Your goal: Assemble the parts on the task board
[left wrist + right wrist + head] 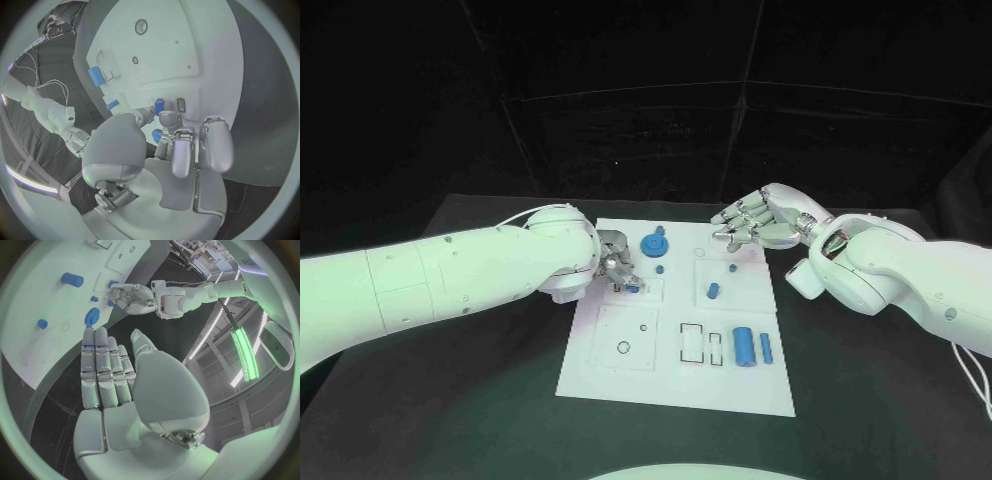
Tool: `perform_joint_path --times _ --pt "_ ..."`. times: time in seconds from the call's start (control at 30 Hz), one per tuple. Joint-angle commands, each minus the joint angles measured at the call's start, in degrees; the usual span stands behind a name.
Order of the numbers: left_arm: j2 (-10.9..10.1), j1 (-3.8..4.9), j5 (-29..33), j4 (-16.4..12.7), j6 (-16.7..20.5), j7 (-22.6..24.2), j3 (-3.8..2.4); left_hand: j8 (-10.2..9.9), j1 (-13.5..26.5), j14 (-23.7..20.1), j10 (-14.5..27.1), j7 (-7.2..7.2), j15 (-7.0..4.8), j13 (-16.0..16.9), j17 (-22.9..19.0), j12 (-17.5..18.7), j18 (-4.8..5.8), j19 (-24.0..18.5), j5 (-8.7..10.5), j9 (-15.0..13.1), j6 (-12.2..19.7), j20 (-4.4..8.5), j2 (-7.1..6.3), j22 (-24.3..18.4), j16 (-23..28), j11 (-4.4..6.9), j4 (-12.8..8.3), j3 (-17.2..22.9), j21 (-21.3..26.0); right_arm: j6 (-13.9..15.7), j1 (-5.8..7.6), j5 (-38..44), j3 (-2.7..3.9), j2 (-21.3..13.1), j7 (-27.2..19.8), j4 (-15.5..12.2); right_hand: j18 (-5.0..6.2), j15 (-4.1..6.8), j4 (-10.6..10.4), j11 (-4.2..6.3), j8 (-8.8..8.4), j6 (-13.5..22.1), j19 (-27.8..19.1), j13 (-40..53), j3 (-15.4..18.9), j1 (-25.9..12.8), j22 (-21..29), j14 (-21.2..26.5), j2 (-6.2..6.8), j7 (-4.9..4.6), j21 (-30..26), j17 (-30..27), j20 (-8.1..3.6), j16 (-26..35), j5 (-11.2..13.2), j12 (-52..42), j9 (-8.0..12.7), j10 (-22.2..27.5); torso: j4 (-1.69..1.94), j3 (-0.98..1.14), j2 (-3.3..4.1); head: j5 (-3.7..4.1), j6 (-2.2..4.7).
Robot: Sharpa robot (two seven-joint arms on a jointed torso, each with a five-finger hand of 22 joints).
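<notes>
Our left robot hand (620, 270) pinches a blue part (159, 106) over the board (678, 385); we should seat it squarely. Right robot hand (764, 225) hovers, fingers apart, empty.

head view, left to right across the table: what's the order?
Left hand over the task board's left part → round blue part → small blue part → tall blue cylinder → slim blue piece → right hand at the board's far right corner.
</notes>
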State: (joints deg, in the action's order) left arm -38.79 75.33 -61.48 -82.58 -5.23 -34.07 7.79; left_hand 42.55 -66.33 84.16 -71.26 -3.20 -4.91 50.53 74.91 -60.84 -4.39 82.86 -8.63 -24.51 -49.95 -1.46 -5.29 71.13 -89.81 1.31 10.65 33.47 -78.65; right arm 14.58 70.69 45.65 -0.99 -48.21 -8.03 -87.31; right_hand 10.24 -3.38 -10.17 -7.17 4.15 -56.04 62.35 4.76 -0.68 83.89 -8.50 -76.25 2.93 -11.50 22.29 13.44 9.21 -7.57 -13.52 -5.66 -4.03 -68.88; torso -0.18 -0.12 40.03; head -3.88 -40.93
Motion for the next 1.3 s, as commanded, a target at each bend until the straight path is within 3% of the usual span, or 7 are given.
perform_joint_path --times 0.03,0.27,0.7,1.3 --pt "0.00 -0.04 -0.67 -0.05 -1.76 -0.77 0.05 0.38 0.05 5.84 -0.23 0.41 -0.10 0.10 15.09 0.01 0.61 0.41 -0.15 -0.11 0.18 0.17 0.39 0.05 -0.19 0.16 -8.30 8.64 -0.16 -0.39 0.12 0.16 0.02 0.09 -0.38 -0.03 0.19 -0.15 0.01 -0.03 -0.26 0.34 -0.18 -0.08 0.32 -0.57 0.06 0.05 -0.21 0.12 -0.39 -0.07 0.39 0.33 -0.30 0.34 0.04 0.53 0.02 0.03 0.00 0.03 -0.05" --pt "0.28 -0.04 -0.67 0.36 -1.83 -0.65 0.05 0.48 0.39 5.84 -0.39 0.42 -0.10 0.24 15.09 -0.11 0.61 0.42 -0.10 -0.15 0.14 0.18 0.26 0.04 -0.19 0.15 -8.32 8.68 -0.16 -0.40 0.12 0.16 0.02 0.20 -0.41 0.02 0.20 -0.17 -0.01 -0.05 -0.25 0.39 -0.17 -0.08 0.39 -0.60 0.12 0.08 -0.26 0.10 -0.49 -0.06 0.42 0.40 -0.34 0.36 0.04 0.59 -0.05 0.04 -0.02 0.04 -0.09" --pt "1.44 -0.04 0.25 1.98 -2.66 -0.67 0.05 0.81 7.52 5.84 -0.76 0.85 -0.24 0.17 15.09 -0.38 0.64 0.49 0.34 0.08 -0.83 0.27 -0.58 0.26 -0.19 0.40 -4.39 3.56 -0.15 -0.53 0.12 0.16 0.02 0.33 -0.33 0.05 0.19 -0.25 -0.08 -0.12 -0.24 0.47 -0.19 -0.09 0.56 -0.76 0.23 0.18 -0.33 0.05 -0.69 -0.07 0.49 0.56 -0.38 0.42 0.03 0.77 -0.05 0.04 -0.01 0.11 -0.29" --pt "2.08 -0.03 0.43 2.89 -3.10 -0.81 0.05 0.57 9.92 5.84 -1.38 1.04 -0.34 1.17 15.09 -1.34 0.72 0.65 0.32 0.66 -1.90 0.37 -0.24 0.73 -0.19 0.53 -2.26 -0.42 -0.32 -0.65 0.12 0.16 0.02 0.29 -0.29 -0.02 0.18 -0.37 -0.17 -0.25 -0.21 0.60 -0.26 -0.11 0.86 -0.99 0.45 0.35 -0.43 -0.04 -1.06 -0.07 0.61 0.83 -0.46 0.55 0.02 1.12 -0.06 0.05 -0.04 0.25 -0.43"
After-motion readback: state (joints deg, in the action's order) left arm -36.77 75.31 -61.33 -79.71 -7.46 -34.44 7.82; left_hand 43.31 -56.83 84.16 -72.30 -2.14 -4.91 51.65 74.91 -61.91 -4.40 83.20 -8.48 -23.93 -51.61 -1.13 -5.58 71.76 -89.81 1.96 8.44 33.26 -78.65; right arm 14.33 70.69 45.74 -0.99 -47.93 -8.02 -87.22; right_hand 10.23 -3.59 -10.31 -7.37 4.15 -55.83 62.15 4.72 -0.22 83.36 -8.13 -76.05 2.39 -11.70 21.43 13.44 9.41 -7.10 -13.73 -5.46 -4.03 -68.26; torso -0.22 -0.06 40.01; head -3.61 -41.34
